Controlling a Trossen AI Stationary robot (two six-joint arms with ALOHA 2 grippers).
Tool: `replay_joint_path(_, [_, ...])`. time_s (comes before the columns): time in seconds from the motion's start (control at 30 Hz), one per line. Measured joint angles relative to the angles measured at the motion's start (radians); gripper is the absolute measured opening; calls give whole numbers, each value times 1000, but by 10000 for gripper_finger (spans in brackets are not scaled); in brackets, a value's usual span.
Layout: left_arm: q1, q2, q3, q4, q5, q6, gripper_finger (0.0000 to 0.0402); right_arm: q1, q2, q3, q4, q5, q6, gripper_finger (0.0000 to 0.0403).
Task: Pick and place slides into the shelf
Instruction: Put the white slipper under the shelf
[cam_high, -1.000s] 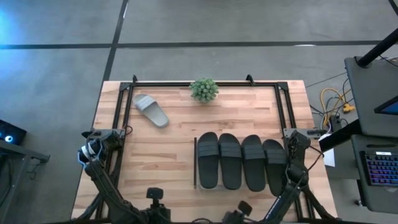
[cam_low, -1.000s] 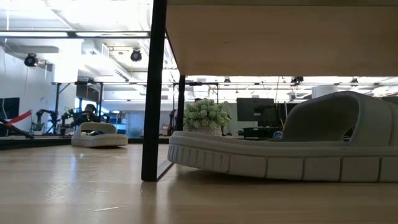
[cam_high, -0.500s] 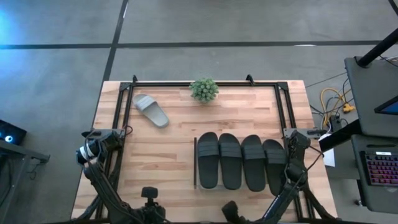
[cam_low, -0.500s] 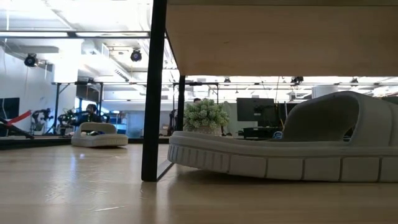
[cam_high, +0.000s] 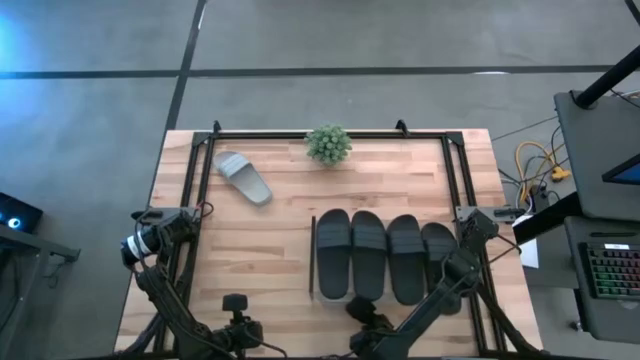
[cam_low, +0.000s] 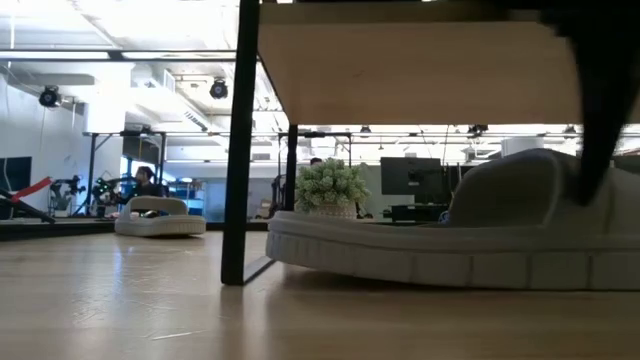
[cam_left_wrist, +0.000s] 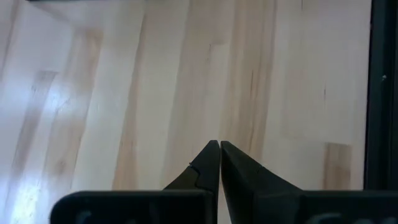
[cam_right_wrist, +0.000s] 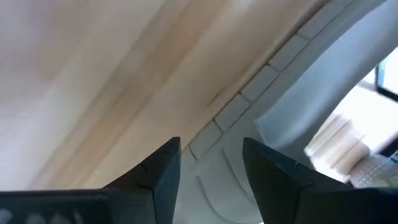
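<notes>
Grey sandal under the shelf (cam_high: 312, 270) is the one in play, and the risk sits right there: the right gripper (cam_right_wrist: 210, 167) comes in low at the near edge of that sandal (cam_right_wrist: 298, 112) with its fingers spread and nothing between them. If it closes on the thin sole rim rather than the strap, I'd expect the rubber to flex and slip out. Push forward instead and it could shove the sandal deeper under the board, or jolt the shelf and disturb the four black slides (cam_high: 388, 258) lined up on top, centre-right of the overhead frame.

From table height, the grey sandal (cam_low: 440, 240) fills the right half of the frame, lying on the table beneath the wooden board, just beside the dark shelf leg (cam_low: 238, 150). In the wrist view its ribbed sole edge runs diagonally just beyond the fingertips; touching or merely close, I cannot tell.

Second grey slide (cam_high: 243, 178) lies alone in the upper left of the overhead frame, well apart from both arms, near the small potted plant (cam_high: 328, 144).

Left gripper (cam_left_wrist: 219, 147) waits at the lower left of the overhead frame, fingers pressed together over bare tabletop (cam_left_wrist: 124, 93), holding nothing.
</notes>
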Motion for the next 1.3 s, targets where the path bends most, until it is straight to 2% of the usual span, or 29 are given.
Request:
replay_joint_path(0.23, [-5, 0, -21, 79, -47, -1, 0, 3, -3, 26, -5, 20, -88, 166])
replay_joint_path(0.47, [-5, 0, -24, 87, -108, -1, 0, 34, -3, 49, 7, 20, -216, 166])
replay_joint_path(0.7, [-5, 0, -24, 98, -143, -2, 0, 23, -1, 47, 9, 25, -224, 166])
replay_joint_path(0.97, [-5, 0, -24, 98, -145, -1, 0, 6, 20, 45, 27, 105, -273, 166])
replay_joint_path(1.3, [-6, 0, -24, 101, -145, -1, 0, -31, 36, 45, 27, 108, -271, 166])
